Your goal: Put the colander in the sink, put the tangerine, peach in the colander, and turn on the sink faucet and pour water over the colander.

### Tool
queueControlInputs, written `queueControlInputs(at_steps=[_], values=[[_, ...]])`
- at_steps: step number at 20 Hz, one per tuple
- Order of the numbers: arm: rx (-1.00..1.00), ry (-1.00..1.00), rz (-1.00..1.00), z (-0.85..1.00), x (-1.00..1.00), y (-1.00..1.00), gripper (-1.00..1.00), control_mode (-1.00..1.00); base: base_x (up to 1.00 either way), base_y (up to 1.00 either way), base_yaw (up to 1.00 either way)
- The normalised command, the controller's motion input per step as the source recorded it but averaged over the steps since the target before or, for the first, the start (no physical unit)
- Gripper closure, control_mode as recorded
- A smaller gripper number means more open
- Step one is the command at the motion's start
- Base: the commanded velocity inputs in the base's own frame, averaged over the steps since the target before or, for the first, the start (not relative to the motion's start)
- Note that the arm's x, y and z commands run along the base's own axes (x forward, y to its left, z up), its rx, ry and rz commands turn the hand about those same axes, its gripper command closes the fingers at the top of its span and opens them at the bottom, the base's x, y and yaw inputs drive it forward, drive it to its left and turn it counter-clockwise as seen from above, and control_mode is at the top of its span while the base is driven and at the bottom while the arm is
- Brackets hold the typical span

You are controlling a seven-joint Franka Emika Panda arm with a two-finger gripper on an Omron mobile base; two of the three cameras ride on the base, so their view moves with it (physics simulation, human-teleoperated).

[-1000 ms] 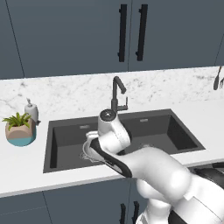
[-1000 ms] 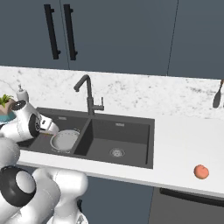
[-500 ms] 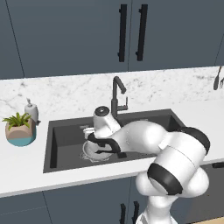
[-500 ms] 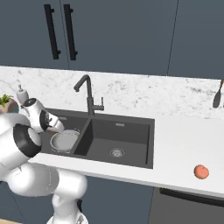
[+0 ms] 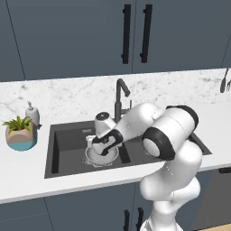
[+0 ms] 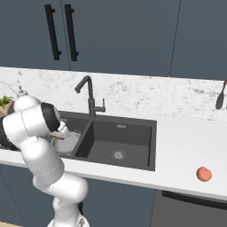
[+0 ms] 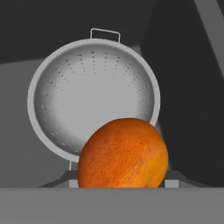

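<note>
while the gripper point(image 7: 122, 186) holds the tangerine point(image 7: 123, 154) between half-closed jaws over the colander point(image 7: 93, 97) | colander sits in left basin of the sink point(image 5: 67, 140) (peach point(image 6: 203, 174) waits on the counter point(image 6: 186, 146), well apart) | advice: centre fruit above bowl, lower close, then open so it cannot bounce over the rim
</note>
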Motion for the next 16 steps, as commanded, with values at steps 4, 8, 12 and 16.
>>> queueControlInputs(at_steps=[4, 8, 12, 16], values=[[0.0, 0.1, -0.03, -0.56, 0.19, 0.0, 1.0, -1.0, 0.0, 0.0, 0.0], [0.0, 0.07, -0.03, -0.47, 0.16, 0.0, 1.0, -1.0, 0.0, 0.0, 0.0], [0.0, 0.03, -0.02, -0.32, 0.12, 0.0, 1.0, -1.0, 0.0, 0.0, 0.0], [0.0, 0.01, -0.02, -0.26, 0.08, 0.02, 1.0, -1.0, 0.0, 0.0, 0.0]])
